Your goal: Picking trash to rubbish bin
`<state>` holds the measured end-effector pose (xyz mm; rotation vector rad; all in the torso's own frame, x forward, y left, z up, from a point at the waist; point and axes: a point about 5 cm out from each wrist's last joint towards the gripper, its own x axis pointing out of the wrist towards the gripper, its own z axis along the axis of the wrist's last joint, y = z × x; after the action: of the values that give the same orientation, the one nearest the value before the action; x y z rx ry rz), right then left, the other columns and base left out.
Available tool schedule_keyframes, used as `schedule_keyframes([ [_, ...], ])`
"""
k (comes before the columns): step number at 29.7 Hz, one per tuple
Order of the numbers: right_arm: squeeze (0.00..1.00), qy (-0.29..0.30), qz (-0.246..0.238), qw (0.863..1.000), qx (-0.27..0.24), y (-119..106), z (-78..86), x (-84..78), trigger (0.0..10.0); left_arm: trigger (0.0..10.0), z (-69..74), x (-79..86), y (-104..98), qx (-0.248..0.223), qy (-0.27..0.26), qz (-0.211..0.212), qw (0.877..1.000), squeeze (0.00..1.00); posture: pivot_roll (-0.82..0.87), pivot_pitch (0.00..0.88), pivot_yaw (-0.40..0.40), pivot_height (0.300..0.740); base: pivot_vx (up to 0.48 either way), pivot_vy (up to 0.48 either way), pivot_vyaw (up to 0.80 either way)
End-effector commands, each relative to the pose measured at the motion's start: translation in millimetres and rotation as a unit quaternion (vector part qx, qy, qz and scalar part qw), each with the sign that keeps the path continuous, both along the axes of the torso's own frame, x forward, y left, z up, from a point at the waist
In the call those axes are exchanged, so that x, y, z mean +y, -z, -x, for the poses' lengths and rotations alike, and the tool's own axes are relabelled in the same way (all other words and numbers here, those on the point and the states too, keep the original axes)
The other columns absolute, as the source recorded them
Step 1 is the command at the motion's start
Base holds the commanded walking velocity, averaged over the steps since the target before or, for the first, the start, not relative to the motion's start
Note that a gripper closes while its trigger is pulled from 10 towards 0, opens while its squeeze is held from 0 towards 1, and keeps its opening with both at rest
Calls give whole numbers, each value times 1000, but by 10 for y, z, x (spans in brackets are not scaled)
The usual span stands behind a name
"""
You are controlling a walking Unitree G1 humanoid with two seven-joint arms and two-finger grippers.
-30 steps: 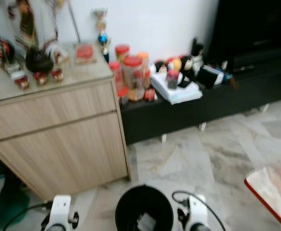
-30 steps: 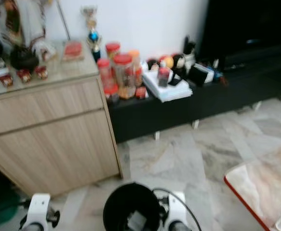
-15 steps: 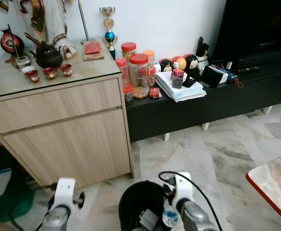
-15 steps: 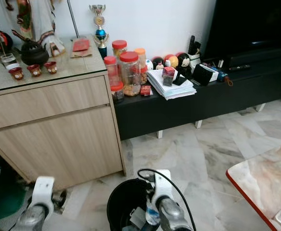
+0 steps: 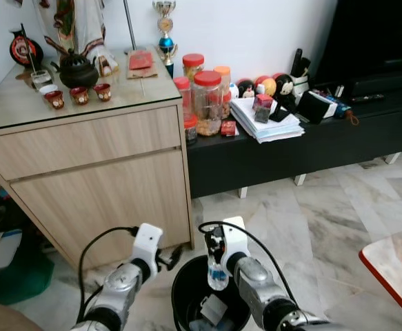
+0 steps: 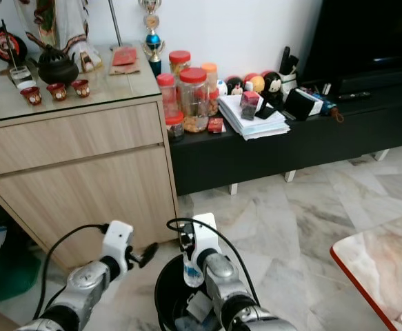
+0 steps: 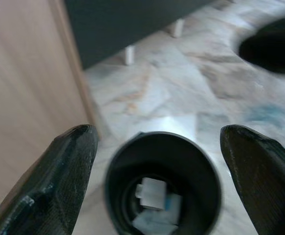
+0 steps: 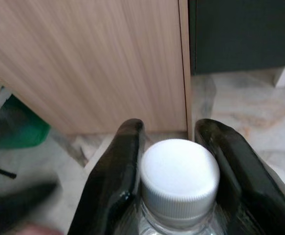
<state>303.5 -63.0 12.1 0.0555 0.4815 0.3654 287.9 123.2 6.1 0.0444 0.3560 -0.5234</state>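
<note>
I have the bottle [image 5: 216,269] pinched at its neck in my right gripper [image 5: 216,249], low in the middle of the left eye frame, hanging right over the mouth of the bin [image 5: 184,289]. It stands upright, long axis vertical, white cap [image 8: 179,169] pointing up toward my wrist and its base down into the bin. In the right wrist view my two black fingers [image 8: 114,182] press on either side of the neck just under the cap. By my reckoning the carry is done and only the drop is left; the bin already holds some scraps [image 7: 152,201]. My left gripper [image 5: 172,256], spread wide with nothing in it, hovers just beside the bin's rim, below the cabinet [image 5: 97,186].
</note>
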Motion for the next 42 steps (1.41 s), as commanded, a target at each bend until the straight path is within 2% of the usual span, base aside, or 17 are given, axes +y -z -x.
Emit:
schedule_keyframes([
  [1, 0, -6, -10, 1000, -21, -141, -90, 144, 10000, 10000, 33, -11, 9, 1, 15, 5, 1000, 0, 75, 30, 19, 740, 0, 0, 0],
  [7, 0, 19, -12, 999, -46, -288, -201, 190, 10000, 10000, 111, -61, 32, 3, 35, 23, 999, 0, 99, 47, 16, 740, 0, 0, 0],
  [12, 0, 18, -4, 998, -57, -329, -222, 224, 10000, 10000, 135, -65, 40, 4, 37, 27, 999, 0, 113, 53, 10, 740, 0, 0, 0],
  [18, 0, 34, 7, 997, -64, -350, -249, 190, 10000, 10000, 164, -70, 42, 6, 40, 31, 999, 0, 125, 57, 9, 740, 0, 0, 0],
  [22, 0, 48, -5, 997, -65, -391, -288, 167, 10000, 10000, 186, -72, 52, 10, 40, 34, 999, 0, 124, 60, 10, 740, 0, 0, 0],
  [23, 635, 49, -7, 997, -66, -399, -293, 169, 10000, 10000, 190, -73, 52, 11, 41, 35, 999, 0, 124, 60, 10, 740, 0, 0, 0],
  [24, 1000, 50, -8, 996, -67, -405, -297, 171, 10000, 10000, 192, -73, 52, 11, 41, 35, 998, 0, 124, 60, 10, 740, 0, 0, 0],
  [36, 980, 49, -20, 997, -60, -381, -271, 197, 10000, 10000, 207, -65, 54, 15, 42, 34, 998, 0, 125, 64, 11, 740, 0, 0, 0],
  [37, 553, 46, -21, 997, -57, -370, -261, 203, 10000, 10000, 205, -62, 53, 15, 41, 34, 998, 0, 123, 61, 12, 740, 0, 0, 0],
  [38, 553, 46, -21, 997, -57, -370, -261, 203, 10000, 10000, 205, -62, 53, 15, 41, 34, 998, 0, 123, 61, 12, 740, 0, 0, 0],
  [39, 0, 44, -23, 997, -51, -345, -242, 205, 10000, 10000, 197, -47, 51, 15, 36, 31, 999, 0, 123, 61, 12, 740, 0, 0, 0],
  [42, 0, 39, -21, 998, -40, -274, -193, 182, 10000, 10000, 164, 34, 50, 13, 12, 16, 1000, 0, 117, 59, 13, 740, 0, 0, 0],
])
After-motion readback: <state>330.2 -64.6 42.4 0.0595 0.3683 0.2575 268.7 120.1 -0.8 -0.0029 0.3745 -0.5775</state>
